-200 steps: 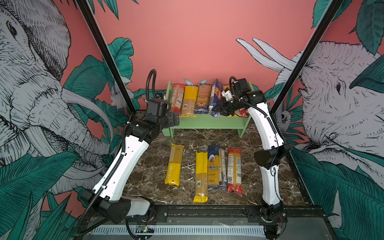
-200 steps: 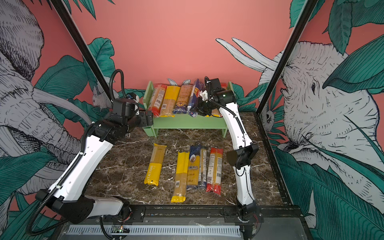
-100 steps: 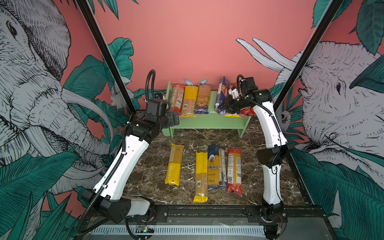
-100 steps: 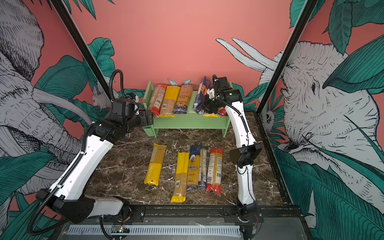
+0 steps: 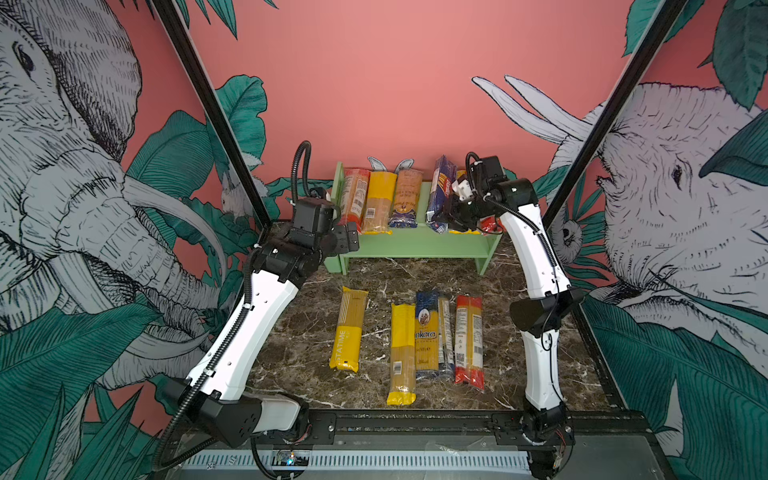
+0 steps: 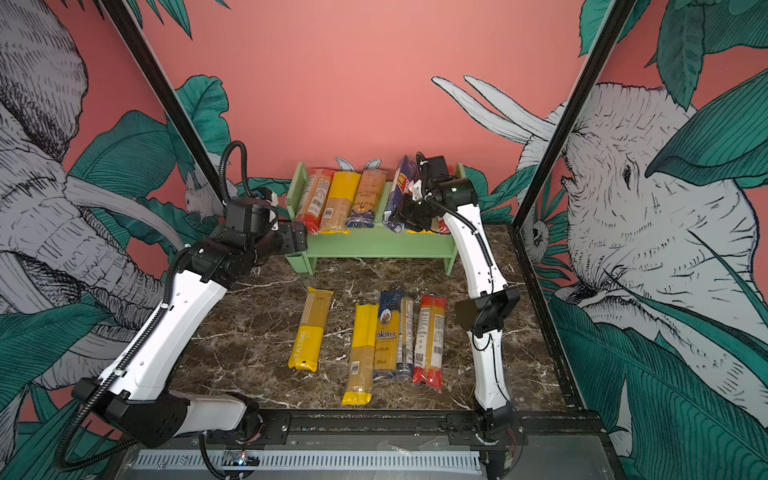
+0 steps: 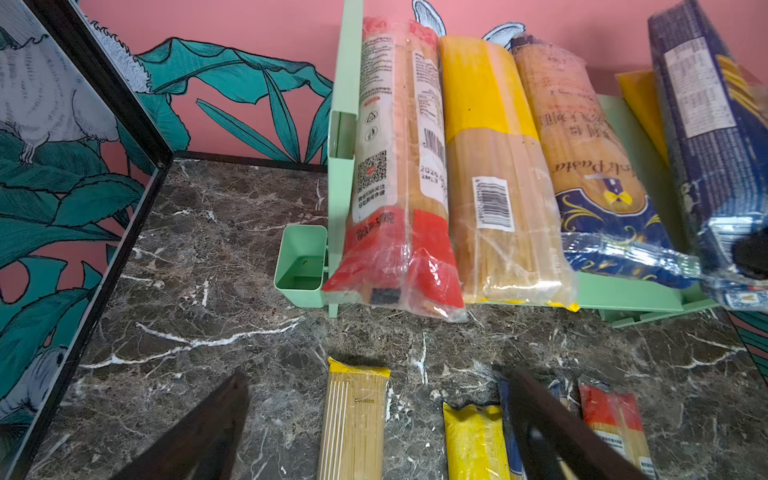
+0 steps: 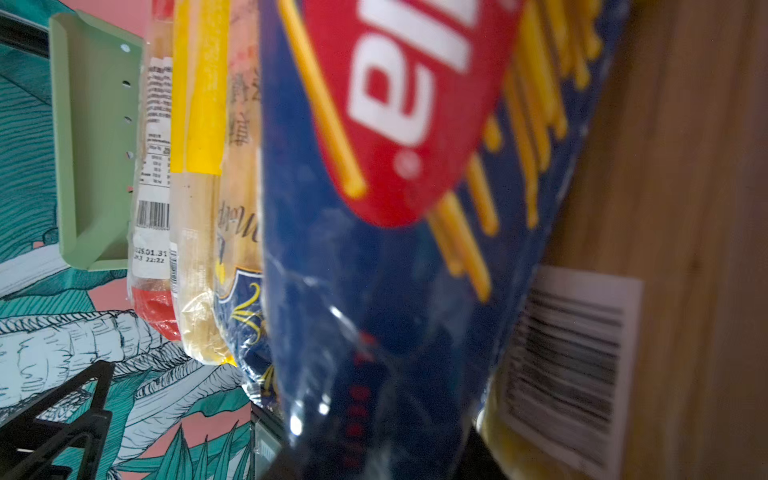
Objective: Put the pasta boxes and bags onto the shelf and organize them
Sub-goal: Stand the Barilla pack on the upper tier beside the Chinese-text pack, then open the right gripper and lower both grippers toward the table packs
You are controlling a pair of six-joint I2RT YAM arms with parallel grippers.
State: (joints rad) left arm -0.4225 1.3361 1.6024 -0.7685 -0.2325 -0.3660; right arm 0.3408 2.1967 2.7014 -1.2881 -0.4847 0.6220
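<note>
Shifts dark blue packet (image 5: 441, 187) leftward on shelf (image 5: 415, 243), upper centre. Cannot tell hold of right claw (image 5: 451, 214); keeps left claw (image 7: 374, 386) wide. Release once steady.

Readable: leftmost yellow packet (image 5: 348, 332) on the tabletop (image 5: 299, 332) says "STATIME", start cut off. Blue-and-yellow packet (image 5: 427, 332) further right says "nkara", first letter hidden. On the shelf (image 7: 623, 295): red-ended packet (image 8: 151, 216) at the left end has a label stamped "2025.01.31" and "22:22", plus QR code and barcode. Clear packet with dark blue end (image 7: 590, 158) shows script "Pasta", upside down. Dark blue packet (image 8: 395, 270): white letters on a red oval, cropped, unreadable.
</note>
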